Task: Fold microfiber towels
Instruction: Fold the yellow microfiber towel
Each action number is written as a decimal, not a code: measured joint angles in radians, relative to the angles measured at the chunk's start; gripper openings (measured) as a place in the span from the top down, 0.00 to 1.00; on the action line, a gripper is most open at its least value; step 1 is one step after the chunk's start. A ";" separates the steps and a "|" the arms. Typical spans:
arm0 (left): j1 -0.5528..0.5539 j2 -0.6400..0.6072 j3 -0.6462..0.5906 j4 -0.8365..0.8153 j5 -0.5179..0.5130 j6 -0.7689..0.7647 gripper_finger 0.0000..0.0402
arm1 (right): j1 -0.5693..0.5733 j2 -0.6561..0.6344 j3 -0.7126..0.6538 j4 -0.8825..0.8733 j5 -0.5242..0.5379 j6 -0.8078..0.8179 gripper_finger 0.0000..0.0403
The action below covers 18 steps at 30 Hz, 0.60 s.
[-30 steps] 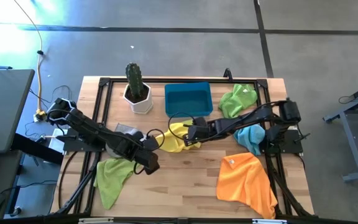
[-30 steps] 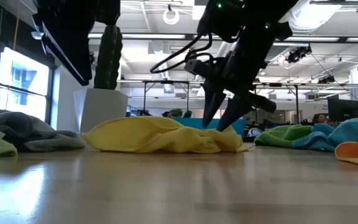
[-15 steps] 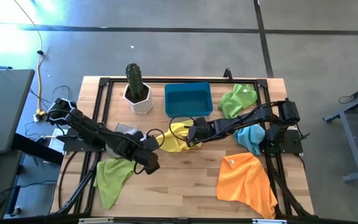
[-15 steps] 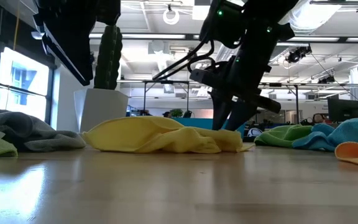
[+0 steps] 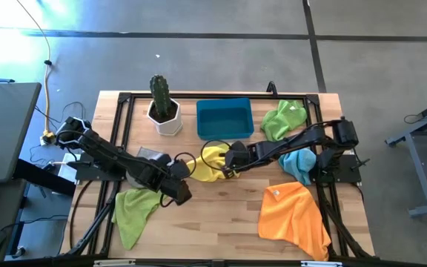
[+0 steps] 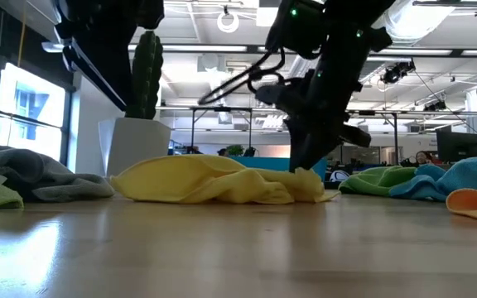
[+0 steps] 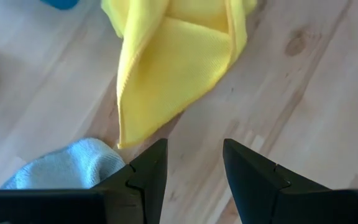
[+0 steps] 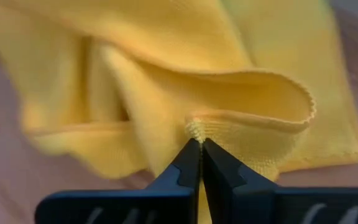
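The yellow towel [image 5: 207,163] lies crumpled on the table's middle, seen also in the low view [image 6: 209,182]. My right gripper [image 5: 228,168] stands at the towel's right end, shut on its edge [image 8: 199,147]. My left gripper [image 7: 194,155] hangs open over bare wood just left of the towel, a little short of the towel's pointed corner [image 7: 120,142]. A lime green towel [image 5: 133,210] lies at the near left, a grey one [image 5: 150,154] behind my left arm. A second lime green towel [image 5: 284,119], a light blue one [image 5: 299,164] and an orange one [image 5: 295,215] lie on the right. My right gripper pinches the yellow towel's hemmed edge [image 8: 194,129] between its two fingertips, where the edge curls up into a small fold at the towel's right end. The fingers come slanting down from the table's right side [image 6: 305,161]. The towel rests slack on the table.
A blue bin [image 5: 224,119] and a potted cactus [image 5: 161,104] stand at the table's far side. Bare wood [image 5: 221,215] lies in front of the yellow towel. A black frame rail [image 5: 199,95] runs around the table.
My right gripper has shut on the yellow towel's edge, its fingertips closing from a clear gap to none, and it has rolled a little about its own line while staying in place. The towel has kept its place on the table.
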 joint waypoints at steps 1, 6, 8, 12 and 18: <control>0.000 0.000 0.000 0.002 -0.011 0.000 0.63 | 0.005 -0.006 0.006 -0.001 -0.006 -0.012 1.00; 0.000 0.000 0.000 0.025 -0.076 0.000 0.63 | 0.041 -0.059 0.047 -0.032 -0.021 -0.099 1.00; 0.000 0.000 0.000 0.055 -0.107 0.001 0.63 | 0.060 -0.088 0.072 -0.049 -0.027 -0.155 1.00; 0.000 0.000 0.000 0.197 -0.155 0.120 0.63 | 0.108 -0.142 0.128 -0.076 -0.030 -0.308 1.00; 0.000 0.000 0.000 0.514 -0.159 0.475 0.63 | 0.161 -0.200 0.212 -0.113 0.021 -0.561 1.00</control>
